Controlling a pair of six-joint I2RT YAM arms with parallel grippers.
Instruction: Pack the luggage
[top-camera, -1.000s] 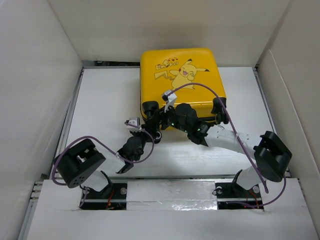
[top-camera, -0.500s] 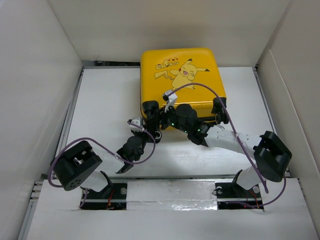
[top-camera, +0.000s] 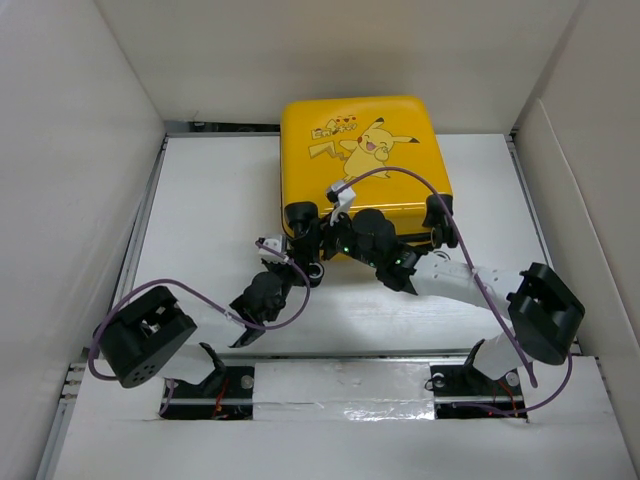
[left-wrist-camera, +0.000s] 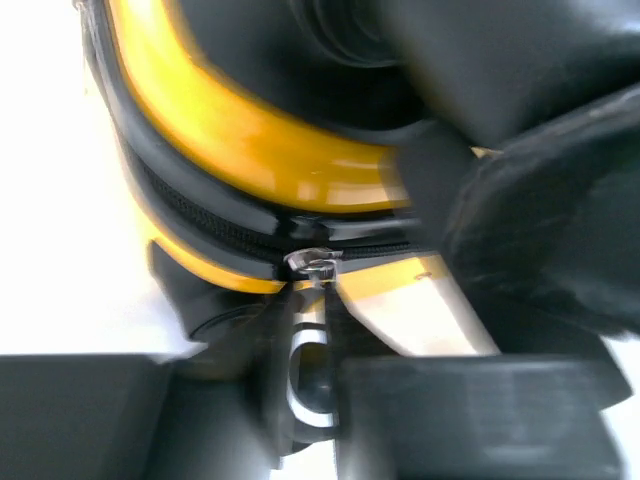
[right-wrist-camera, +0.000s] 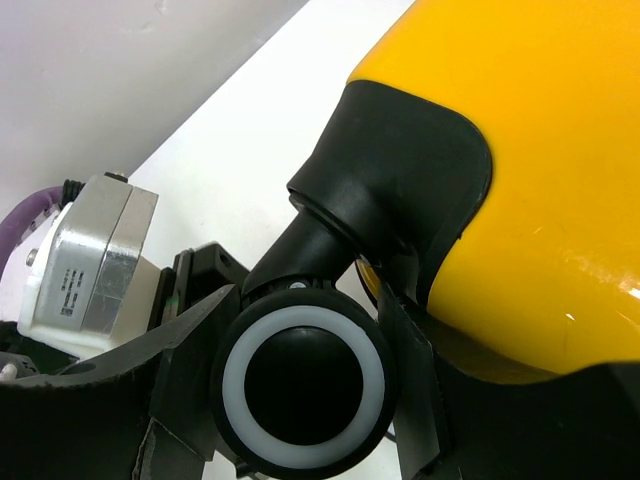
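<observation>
Fixed overhead camera, behind both arms, looks down on the whole bench. Both wrist cameras crowd one near corner of the yellow suitcase: zipper pull just ahead of the left gripper, caster wheel inside the right gripper.

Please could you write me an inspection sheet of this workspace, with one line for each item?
Surface: white table, no spills seen.
Job's things: yellow luggage, lid down, lying flat, Pikachu face up.
Clutter: nothing seen.
Grippers: left gripper appears slightly open at the zipper pull; right gripper shut on a wheel, both at the near-left corner.
Cables: purple cable arcs over the lid; second purple cable loops above the table's near left.
Surroundings: white walls on three sides.
</observation>
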